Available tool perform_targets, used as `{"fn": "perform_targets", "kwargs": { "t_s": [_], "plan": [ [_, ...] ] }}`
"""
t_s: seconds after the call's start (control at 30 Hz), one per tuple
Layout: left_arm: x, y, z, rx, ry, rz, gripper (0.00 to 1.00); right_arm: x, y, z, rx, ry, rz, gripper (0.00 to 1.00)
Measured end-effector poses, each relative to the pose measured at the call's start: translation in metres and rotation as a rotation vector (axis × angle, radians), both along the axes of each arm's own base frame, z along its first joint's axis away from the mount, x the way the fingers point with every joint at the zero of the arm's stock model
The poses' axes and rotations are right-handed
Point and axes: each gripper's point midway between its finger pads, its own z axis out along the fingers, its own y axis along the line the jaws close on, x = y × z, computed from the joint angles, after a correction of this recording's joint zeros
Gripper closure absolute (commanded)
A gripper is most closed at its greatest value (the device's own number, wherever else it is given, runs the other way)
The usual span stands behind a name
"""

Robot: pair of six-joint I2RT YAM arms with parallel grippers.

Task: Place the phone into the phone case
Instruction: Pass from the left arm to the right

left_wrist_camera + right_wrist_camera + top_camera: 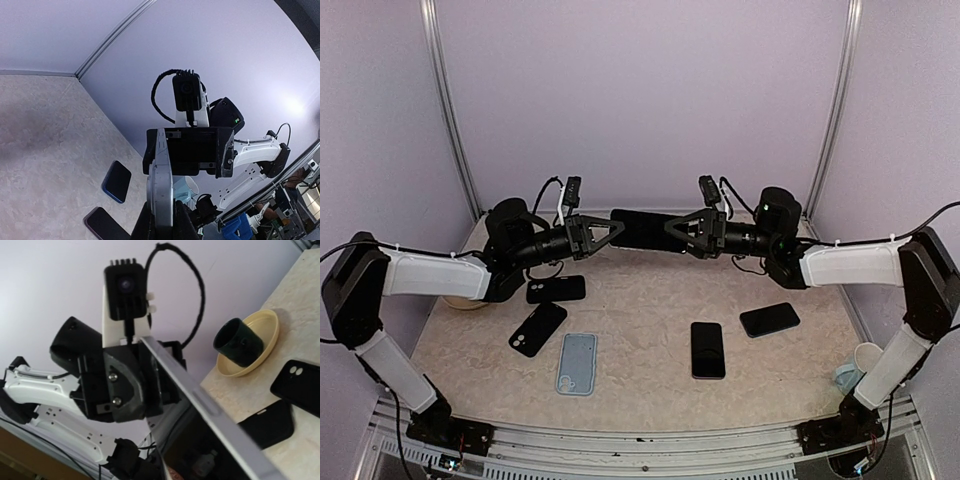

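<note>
My left gripper (618,233) is clamped on one end of the black, silver-edged slab phone (645,230), held in mid-air, with my right gripper (672,227) straddling the other end (not gripping yet), so mid-handover; next needs one firm hold, then lowering to the pale blue rectangular phone case (577,363).

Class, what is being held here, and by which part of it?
The left pincer is shut on the left end of the phone, in mid-air. The right pincer flanks its other end, but does not grip it yet.
</note>
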Motion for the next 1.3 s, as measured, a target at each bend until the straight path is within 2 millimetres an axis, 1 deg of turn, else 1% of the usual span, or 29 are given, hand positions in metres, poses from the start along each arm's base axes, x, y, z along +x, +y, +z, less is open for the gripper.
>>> {"fn": "perform_targets", "kwargs": {
  "t_s": [0.27, 0.6, 0.77, 0.9, 1.03, 1.13, 1.3],
  "plan": [
    [0.002, -0.005, -0.001, -0.027, 0.024, -0.027, 1.0, -0.003, 0.002, 0.0, 0.013, 0.01, 0.031, 0.31],
    [0.003, -0.009, -0.011, -0.027, 0.062, -0.046, 1.0, -0.003, 0.006, -0.012, -0.004, 0.024, 0.051, 0.38],
    [0.005, -0.012, -0.013, -0.028, 0.073, -0.055, 1.0, -0.003, 0.007, -0.017, -0.012, 0.025, 0.055, 0.44],
    [0.004, -0.012, -0.014, -0.028, 0.076, -0.061, 1.0, -0.004, 0.009, -0.02, -0.017, 0.022, 0.063, 0.54],
    [0.004, -0.013, -0.013, -0.029, 0.077, -0.068, 1.0, -0.004, 0.01, -0.023, -0.024, 0.024, 0.065, 0.71],
    [0.003, -0.013, -0.011, -0.036, 0.072, -0.075, 1.0, -0.003, 0.01, -0.024, -0.027, 0.019, 0.064, 0.8],
    [0.002, -0.011, -0.01, -0.041, 0.071, -0.082, 0.99, -0.006, 0.01, -0.022, -0.022, -0.001, 0.075, 1.0]
  ]
}}
